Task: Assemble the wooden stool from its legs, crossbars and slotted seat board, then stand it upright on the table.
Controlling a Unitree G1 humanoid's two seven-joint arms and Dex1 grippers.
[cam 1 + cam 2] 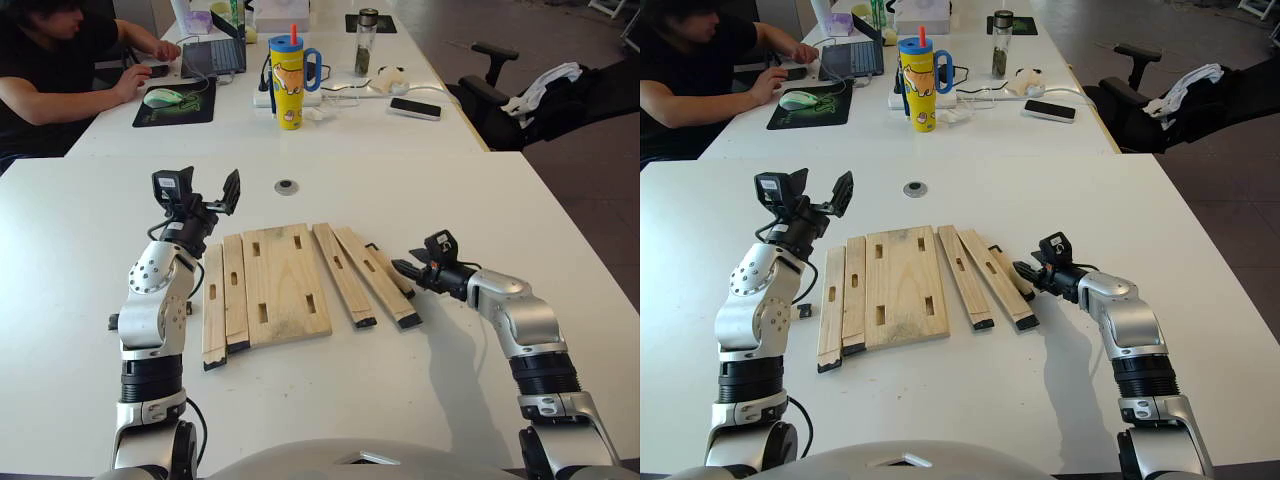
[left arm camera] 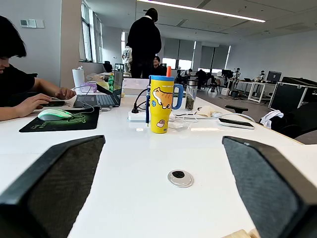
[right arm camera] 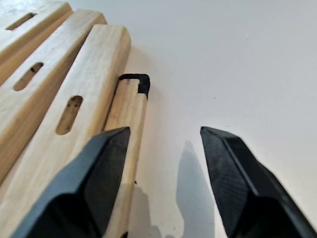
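Right hand [image 3: 162, 133] sits low at the table [image 1: 80, 230], fingers partly open and holding nothing. One finger hangs over a thin bar [image 3: 130, 106] with a black tip, the other over bare table beside it. That straddle looks like a line-up to pinch the bar, which is the outermost piece and probably the easiest to lift free.

Every part lies flat and unjoined. The slotted seat [image 1: 285, 285] is in the middle, with two legs [image 1: 235, 290] close against its left edge. Two more [image 1: 342, 275] are fanned just off its right edge, with the bar beside those.

Left hand [image 2: 163, 144] is raised above the far ends of the left legs, wide and also empty. It is aimed across the table, likely to keep clear. Assembly looks not yet begun.
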